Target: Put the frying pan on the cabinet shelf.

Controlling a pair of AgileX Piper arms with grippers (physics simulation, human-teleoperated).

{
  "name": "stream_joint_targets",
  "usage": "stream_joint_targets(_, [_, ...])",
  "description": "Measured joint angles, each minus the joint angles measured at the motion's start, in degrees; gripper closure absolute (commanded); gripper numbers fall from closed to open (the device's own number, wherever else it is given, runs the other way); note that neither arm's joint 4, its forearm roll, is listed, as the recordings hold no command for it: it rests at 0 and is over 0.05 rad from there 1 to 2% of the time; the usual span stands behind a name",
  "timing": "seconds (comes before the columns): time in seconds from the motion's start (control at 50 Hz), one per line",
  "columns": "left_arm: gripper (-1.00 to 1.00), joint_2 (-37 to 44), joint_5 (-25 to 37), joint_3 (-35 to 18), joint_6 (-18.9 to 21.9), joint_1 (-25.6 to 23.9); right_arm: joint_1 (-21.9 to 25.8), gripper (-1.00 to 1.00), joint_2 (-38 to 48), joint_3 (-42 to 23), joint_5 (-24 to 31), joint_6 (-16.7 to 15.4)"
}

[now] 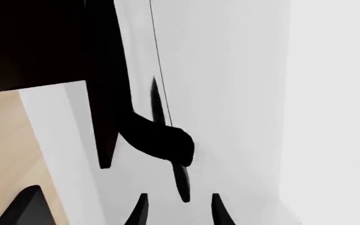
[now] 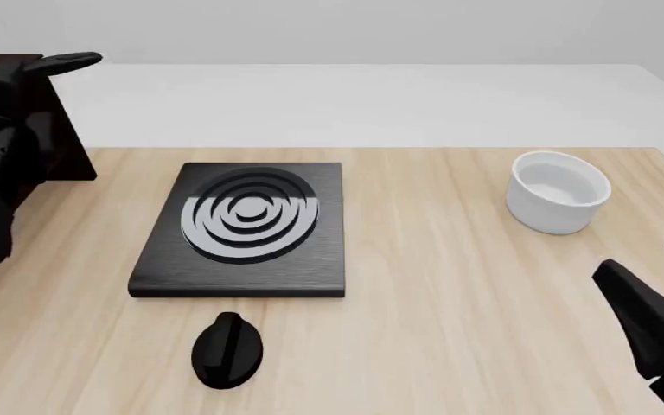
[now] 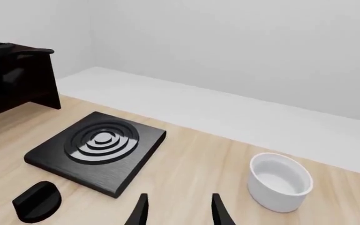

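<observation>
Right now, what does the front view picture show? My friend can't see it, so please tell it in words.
A flat black stove plate with grey rings lies on a light wooden table. A black knob sits in front of it, a white bowl to the right, a dark cabinet far left.

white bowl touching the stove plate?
Apart. Front view: bare light wooden tabletop lies plainly between the white bowl and the stove plate; right wrist view shows the same gap.
</observation>
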Motion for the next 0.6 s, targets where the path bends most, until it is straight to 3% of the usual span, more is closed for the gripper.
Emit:
stream_joint_targets(0.12, [-1.00, -4.13, 3.16, 1.36, 3.14, -1.79, -0.02, -1.00, -0.24, 0.11, 0.09, 0.06])
stream_joint_targets(0.6, [-1.00, -16.79, 22.53, 0.79, 22.54, -5.87, 0.11, -1.00, -2.77, 1.52, 1.08, -0.05])
